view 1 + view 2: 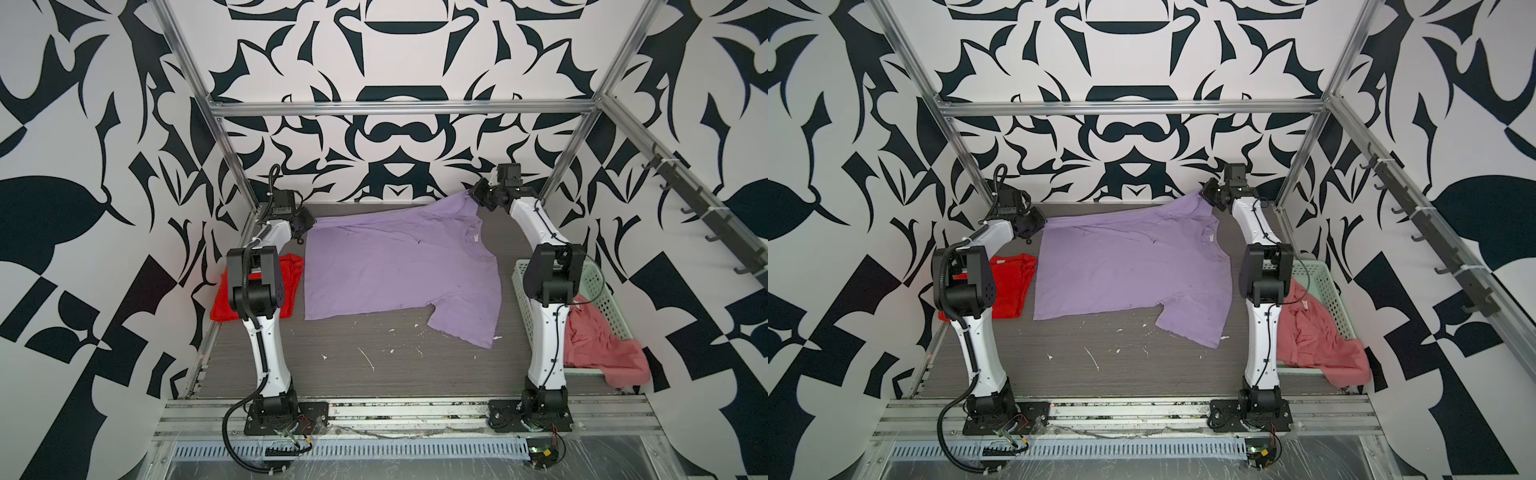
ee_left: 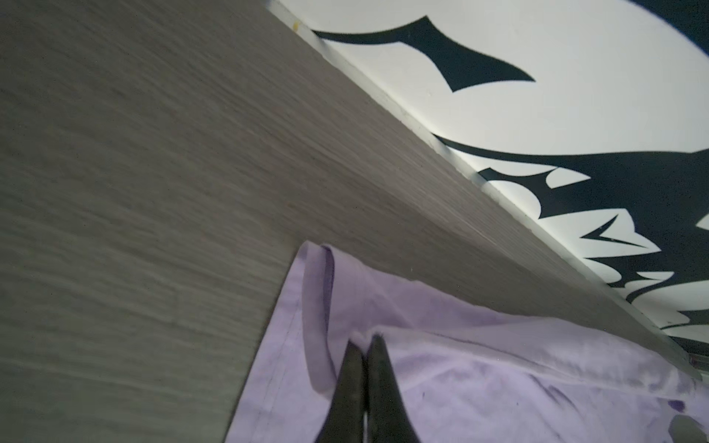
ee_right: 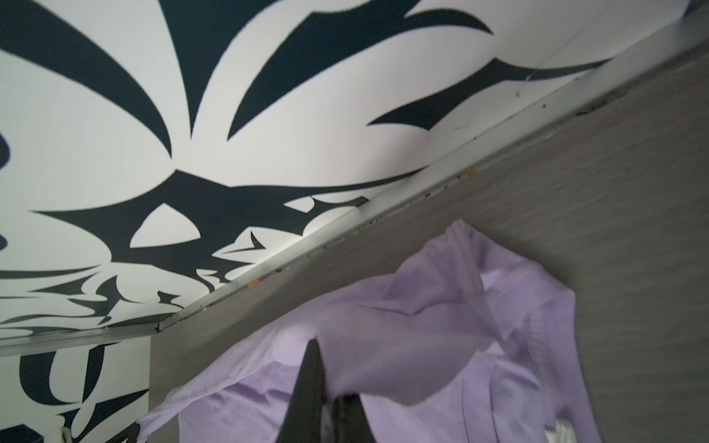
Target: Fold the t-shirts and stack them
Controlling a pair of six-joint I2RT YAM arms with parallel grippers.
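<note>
The lilac shirt (image 1: 399, 266) lies spread across the middle of the desk (image 1: 332, 374). It looks soft, light and limp, so it will likely sag. Left fingers (image 2: 355, 387) pinch its hem corner and right fingers (image 3: 310, 379) its sleeve, both near the desk's far edge.

Mid-left: red shirt (image 1: 293, 278) partly hidden behind left arm (image 1: 253, 282). Lower right: pink shirt (image 1: 602, 353) partly hidden behind right arm (image 1: 545, 340).

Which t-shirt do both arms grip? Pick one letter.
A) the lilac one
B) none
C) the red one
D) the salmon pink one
A: the left fingers and right fingers are both shut on the far edge of the lilac t-shirt, while the red t-shirt and the salmon pink t-shirt lie untouched at the sides.
</note>
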